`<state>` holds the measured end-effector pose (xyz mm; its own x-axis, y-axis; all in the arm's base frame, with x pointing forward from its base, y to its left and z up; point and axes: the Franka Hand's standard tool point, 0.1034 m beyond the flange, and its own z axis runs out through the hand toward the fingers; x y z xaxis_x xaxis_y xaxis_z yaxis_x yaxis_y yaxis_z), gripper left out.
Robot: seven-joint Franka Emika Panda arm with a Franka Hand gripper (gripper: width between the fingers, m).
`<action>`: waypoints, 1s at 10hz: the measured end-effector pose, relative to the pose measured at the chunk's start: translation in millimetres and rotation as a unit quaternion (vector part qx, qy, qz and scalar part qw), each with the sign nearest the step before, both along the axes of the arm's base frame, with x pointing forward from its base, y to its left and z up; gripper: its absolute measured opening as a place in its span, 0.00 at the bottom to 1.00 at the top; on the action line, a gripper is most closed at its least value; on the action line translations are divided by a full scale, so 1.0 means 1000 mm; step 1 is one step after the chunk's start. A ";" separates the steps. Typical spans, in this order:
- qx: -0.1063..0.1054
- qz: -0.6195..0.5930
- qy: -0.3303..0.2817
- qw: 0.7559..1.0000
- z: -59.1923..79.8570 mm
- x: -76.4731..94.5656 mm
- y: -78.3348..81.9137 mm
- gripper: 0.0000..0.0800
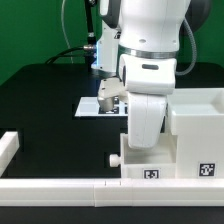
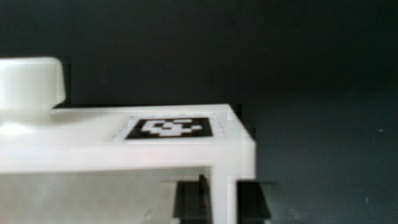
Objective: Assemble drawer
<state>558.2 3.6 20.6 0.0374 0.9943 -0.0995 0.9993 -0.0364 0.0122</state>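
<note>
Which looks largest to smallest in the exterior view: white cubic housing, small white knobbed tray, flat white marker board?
1. white cubic housing
2. small white knobbed tray
3. flat white marker board, farther back

The small tray (image 2: 107, 150) and its knob (image 2: 27, 85) look like smooth white plastic with a soft sheen. The tag (image 2: 175, 127) on the tray is a flat, matt black-and-white print. The big housing (image 1: 195, 125) and the long rail (image 1: 60, 187) show the same plain white plastic. The arm (image 1: 150, 50) has a glossy white shell. The table (image 1: 50, 100) is matt black, without reflections. The fingers (image 2: 192, 203) of the gripper (image 2: 226, 203) look dark and dull.
</note>
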 end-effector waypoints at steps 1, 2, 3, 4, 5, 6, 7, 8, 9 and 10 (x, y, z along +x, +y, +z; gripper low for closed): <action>0.000 -0.001 0.000 1.000 0.000 0.000 0.000 0.05; 0.000 -0.001 0.000 1.000 0.000 0.000 0.000 0.05; 0.000 -0.001 0.000 1.000 0.000 0.000 0.000 0.05; 0.000 -0.001 0.000 1.000 0.000 0.000 -0.001 0.05; 0.000 -0.001 0.000 1.000 0.000 0.000 -0.001 0.35; 0.000 -0.001 0.000 1.000 0.001 0.000 -0.001 0.35; -0.001 -0.001 -0.002 1.000 0.008 0.002 -0.001 0.57; -0.004 0.002 -0.003 1.000 0.018 0.004 -0.007 0.57; -0.008 0.002 0.002 1.000 0.026 0.004 -0.018 0.75; -0.011 0.003 0.004 1.000 0.035 0.005 -0.029 0.80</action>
<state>563.3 -24.9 55.9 0.0316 0.9921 -0.1212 0.9995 -0.0312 0.0054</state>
